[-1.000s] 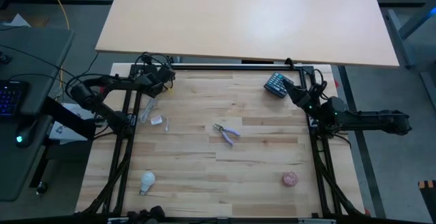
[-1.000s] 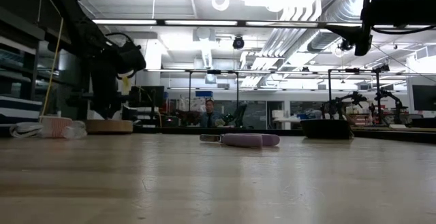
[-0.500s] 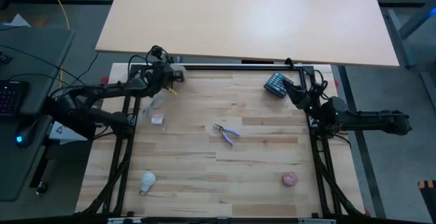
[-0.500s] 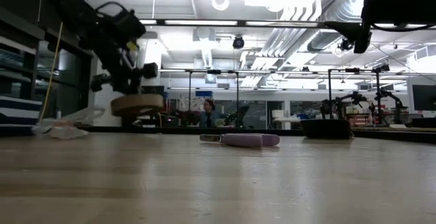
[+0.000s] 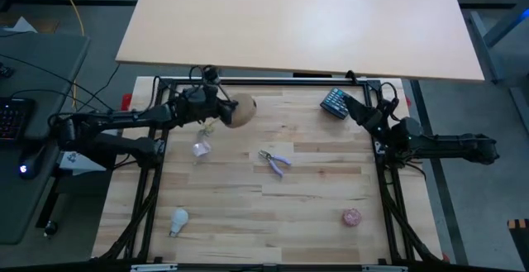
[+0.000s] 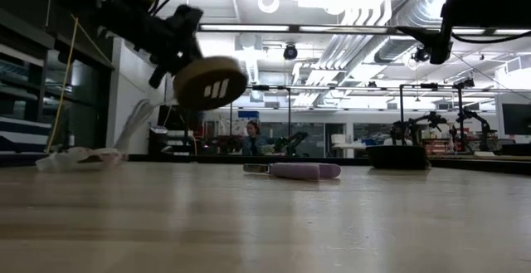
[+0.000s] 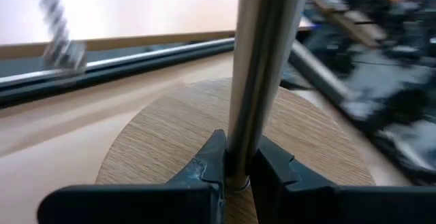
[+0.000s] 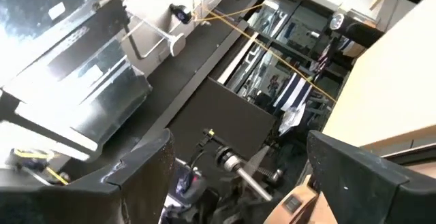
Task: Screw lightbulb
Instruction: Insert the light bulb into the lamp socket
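Clutter on the worktop [image 5: 314,198] is sparse and spread out. Purple-handled pliers [image 5: 275,162] lie near its middle, and in the low view they show as a low purple shape [image 6: 304,171] on the wood. A crumpled clear plastic bag [image 5: 201,147] lies toward the left rear, under the left arm. A pinkish ball [image 5: 352,217] sits near the front right, and a dark remote-like device [image 5: 334,103] lies at the rear right, just beside the right arm's tip. A larger pale board [image 5: 297,24] spans the space behind the worktop.

The left gripper [image 5: 216,111] is over the rear left part of the worktop, its jaws closed tight on the thin metal stem [image 7: 262,67] of a round wooden disc [image 5: 240,112]. From the left wrist view the stem runs up between the two dark fingers [image 7: 206,166] with the disc [image 7: 163,142] behind it. In the low view the disc [image 6: 210,83] is lifted clear of the wood and tilted.

The right gripper [image 5: 360,112] waits at the rear right edge, jaws spread wide and holding nothing.

The lightbulb [image 5: 178,220] lies on its side near the front left corner, alone, well apart from both sets of jaws and nearer the left arm's side. Nothing lies between it and the plastic bag.
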`<state>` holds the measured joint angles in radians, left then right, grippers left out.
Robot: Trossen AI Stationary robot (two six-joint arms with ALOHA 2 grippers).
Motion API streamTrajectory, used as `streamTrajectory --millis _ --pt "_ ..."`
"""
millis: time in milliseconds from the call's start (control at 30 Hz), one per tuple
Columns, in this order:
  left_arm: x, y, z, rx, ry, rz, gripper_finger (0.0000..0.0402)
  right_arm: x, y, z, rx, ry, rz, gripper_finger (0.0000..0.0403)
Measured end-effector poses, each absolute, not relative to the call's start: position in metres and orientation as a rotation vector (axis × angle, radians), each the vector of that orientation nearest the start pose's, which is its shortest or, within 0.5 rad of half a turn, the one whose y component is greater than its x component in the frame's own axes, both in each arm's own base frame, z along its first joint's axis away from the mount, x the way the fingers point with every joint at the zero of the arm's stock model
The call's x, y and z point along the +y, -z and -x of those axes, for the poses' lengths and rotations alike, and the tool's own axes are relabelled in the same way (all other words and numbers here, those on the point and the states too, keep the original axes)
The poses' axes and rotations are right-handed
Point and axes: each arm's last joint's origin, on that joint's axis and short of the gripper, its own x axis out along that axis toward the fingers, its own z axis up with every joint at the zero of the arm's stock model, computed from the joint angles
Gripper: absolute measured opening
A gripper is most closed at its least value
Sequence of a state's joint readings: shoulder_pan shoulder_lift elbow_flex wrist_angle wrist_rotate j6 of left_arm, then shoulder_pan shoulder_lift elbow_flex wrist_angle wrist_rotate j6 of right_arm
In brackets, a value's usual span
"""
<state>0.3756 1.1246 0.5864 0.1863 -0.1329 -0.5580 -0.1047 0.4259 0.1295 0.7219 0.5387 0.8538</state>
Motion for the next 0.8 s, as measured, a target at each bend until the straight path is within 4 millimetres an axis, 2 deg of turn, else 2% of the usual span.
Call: streamTrajectory --millis 133,233,400,500,633,800 --pt "0.071 -0.247 -0.238 0.215 -0.483 0.545 0.0028 -0.025 -0.237 -0.115 -0.635 0.331 -0.908 0.0319" --pt "0.058 -0.264 -0.257 0.229 -0.396 0.420 0.0028 -0.023 -0.235 -0.119 -0.603 0.253 -0.995 0.0319" --pt "0.046 -0.290 -0.291 0.369 -0.306 0.123 0.0028 -0.022 -0.214 -0.135 -0.407 0.184 -1.352 0.0319" --pt "0.044 -0.303 -0.310 0.469 -0.282 -0.034 0.0028 -0.020 -0.203 -0.144 -0.286 0.163 -1.468 0.0319" --pt "0.045 -0.319 -0.333 0.482 -0.207 -0.109 0.0028 -0.020 -0.199 -0.154 -0.212 0.180 -1.479 0.0319" --pt "0.047 -0.316 -0.355 0.480 -0.112 -0.032 0.0028 -0.022 -0.216 -0.174 -0.182 0.179 -1.405 0.0319"
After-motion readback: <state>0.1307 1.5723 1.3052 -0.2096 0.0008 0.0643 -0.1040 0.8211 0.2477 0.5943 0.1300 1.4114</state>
